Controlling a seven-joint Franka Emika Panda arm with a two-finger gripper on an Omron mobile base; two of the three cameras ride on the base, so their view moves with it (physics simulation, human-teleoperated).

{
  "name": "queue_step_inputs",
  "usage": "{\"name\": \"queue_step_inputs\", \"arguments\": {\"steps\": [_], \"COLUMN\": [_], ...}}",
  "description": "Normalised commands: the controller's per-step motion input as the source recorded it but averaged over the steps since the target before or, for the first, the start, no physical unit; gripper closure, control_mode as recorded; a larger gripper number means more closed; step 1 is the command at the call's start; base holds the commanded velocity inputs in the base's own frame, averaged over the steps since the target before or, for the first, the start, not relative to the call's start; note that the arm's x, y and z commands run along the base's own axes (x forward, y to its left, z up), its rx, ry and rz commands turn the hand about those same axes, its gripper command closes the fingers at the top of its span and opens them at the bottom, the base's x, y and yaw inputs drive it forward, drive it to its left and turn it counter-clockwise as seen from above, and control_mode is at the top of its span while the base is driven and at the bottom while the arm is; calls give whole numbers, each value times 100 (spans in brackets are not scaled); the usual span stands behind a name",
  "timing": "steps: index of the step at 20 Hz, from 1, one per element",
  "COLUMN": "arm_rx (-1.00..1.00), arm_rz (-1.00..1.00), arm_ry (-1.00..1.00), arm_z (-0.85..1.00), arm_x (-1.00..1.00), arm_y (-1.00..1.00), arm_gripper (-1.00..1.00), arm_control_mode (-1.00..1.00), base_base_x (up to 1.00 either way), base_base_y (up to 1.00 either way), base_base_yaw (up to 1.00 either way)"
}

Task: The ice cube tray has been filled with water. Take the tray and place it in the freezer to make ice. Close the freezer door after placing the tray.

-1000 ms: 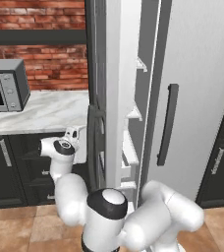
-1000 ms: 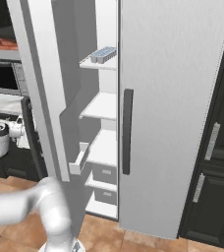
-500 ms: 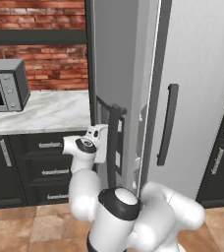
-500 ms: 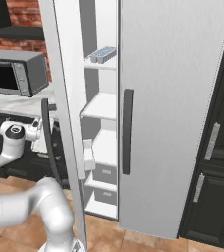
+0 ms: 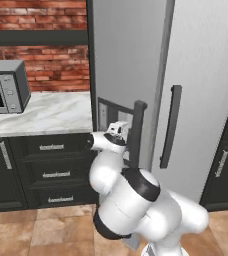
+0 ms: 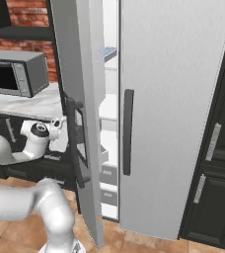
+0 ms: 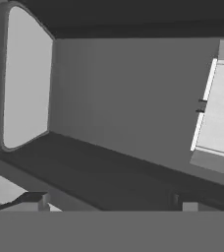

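Door [image 6: 80, 99] standing about half open, its dispenser face right ahead of my gripper [image 5: 117, 129], jaws spread wide, gripping nothing. Tray [image 6: 106, 52] sitting on a freezer [image 6: 109, 113] shelf, beyond and above the hand.

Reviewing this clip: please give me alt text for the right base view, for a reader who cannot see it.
The freezer door stands partly open, the open gripper at its outer face beside the dark handle. Through the gap, the ice cube tray lies on an upper freezer shelf. A microwave sits on the counter at left.
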Motion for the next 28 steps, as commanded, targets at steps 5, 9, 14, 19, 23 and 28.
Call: {"name": "queue_step_inputs", "arguments": {"steps": [5,9,14,19,23,28], "arm_rx": [12,12,11,11,8,0], "arm_rz": [25,28,31,33,32,17], "arm_ry": [1,0,0,0,0,1], "arm_z": [0,0,0,0,0,-4], "arm_x": [73,78,78,78,68,47], "arm_y": [-63,-60,-59,-56,-46,-11], "arm_gripper": [-100,-100,-100,-100,-100,-100], "arm_control_mode": [-100,-100,-100,-100,-100,-100], "base_base_x": [0,0,0,0,0,0], "base_base_y": [0,0,0,0,0,0], "base_base_yaw": [0,0,0,0,0,0]}}
